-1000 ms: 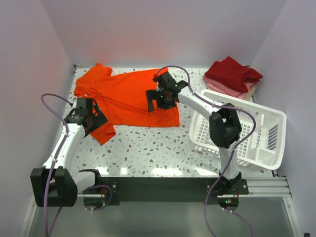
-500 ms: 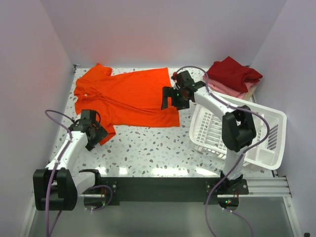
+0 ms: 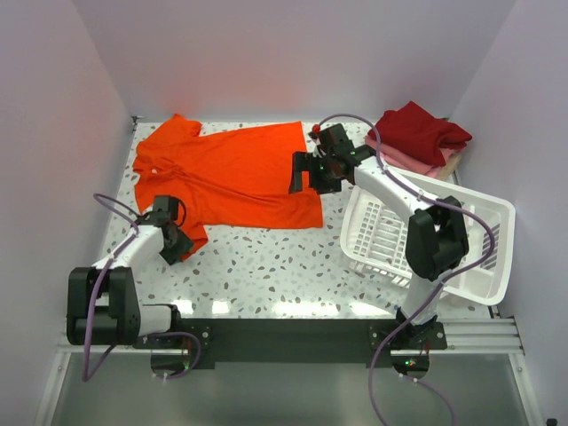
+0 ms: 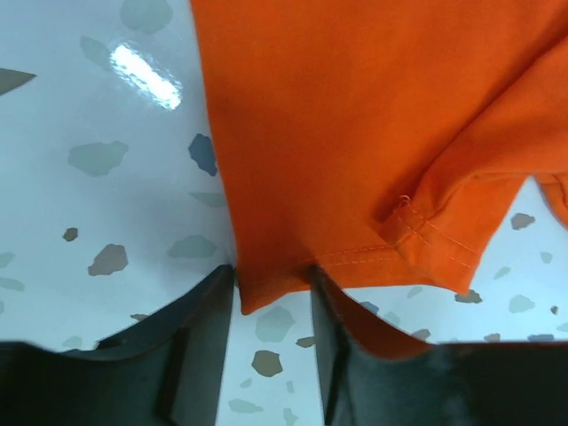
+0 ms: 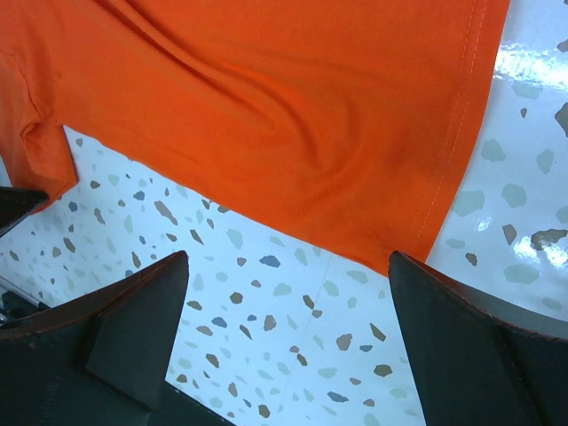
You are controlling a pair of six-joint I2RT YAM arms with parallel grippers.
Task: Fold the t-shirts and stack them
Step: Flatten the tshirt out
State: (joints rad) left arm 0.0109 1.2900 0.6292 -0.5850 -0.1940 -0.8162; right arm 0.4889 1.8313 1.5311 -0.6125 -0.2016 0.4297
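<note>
Orange-red t-shirt (image 3: 235,173) lies spread flat along the tabletop's (image 3: 266,266) far edge. Left gripper (image 4: 271,284), jaws half apart, straddles the sleeve hem nearest the front edge, with the cloth flat between them. Right gripper (image 5: 288,266) gapes wide over the shirt's right hem, holding nothing. Folded t-shirts (image 3: 419,138) are stacked in the far right corner.

A white plastic lattice basket (image 3: 484,202) sits on the right side of the bench (image 3: 266,262), a pale surface speckled with grey and brown chips. Plain lilac walls (image 3: 293,53) enclose it on three sides. A black rail (image 3: 284,340) runs along its near edge.
</note>
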